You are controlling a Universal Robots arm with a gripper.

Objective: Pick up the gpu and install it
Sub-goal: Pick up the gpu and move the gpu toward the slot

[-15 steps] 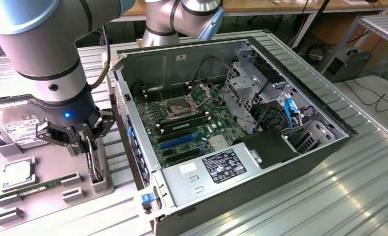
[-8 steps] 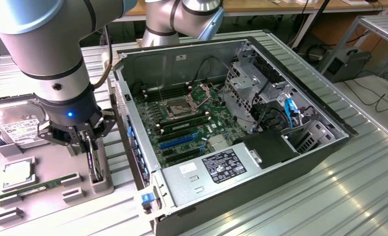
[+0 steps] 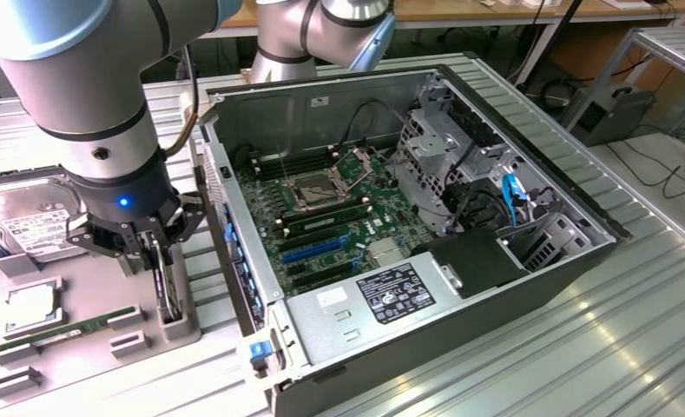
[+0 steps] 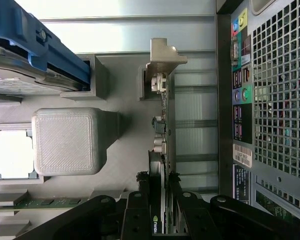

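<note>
Gpu [image 3: 171, 294] [image 4: 164, 145] stands on its long edge in a slot of the grey parts tray [image 3: 88, 356] [image 4: 125, 145], just beside the outer wall of the open computer case [image 3: 528, 287]. In the wrist view its silvery end bracket [image 4: 165, 55] sits at the far end from the fingers. The gripper [image 3: 161, 261] [image 4: 158, 181] comes down on the gpu from above with a narrow opening. One black finger [image 4: 141, 192] lies against each face of the card, so it looks clamped on the upper edge. The card's lower edge sits in the tray's slot.

On the same tray, towards the exterior view's left, lie the silver hard drive [image 3: 23, 217], a square processor [image 3: 29, 304] [image 4: 10, 152] and the green memory stick [image 3: 64, 333] [image 4: 40, 202], all apart from the card. The case lies on its side on the ribbed metal table [image 3: 632, 347] with its motherboard [image 3: 319, 217] facing up. In the wrist view, the case's perforated rear panel [image 4: 280, 100] runs alongside the card.
</note>
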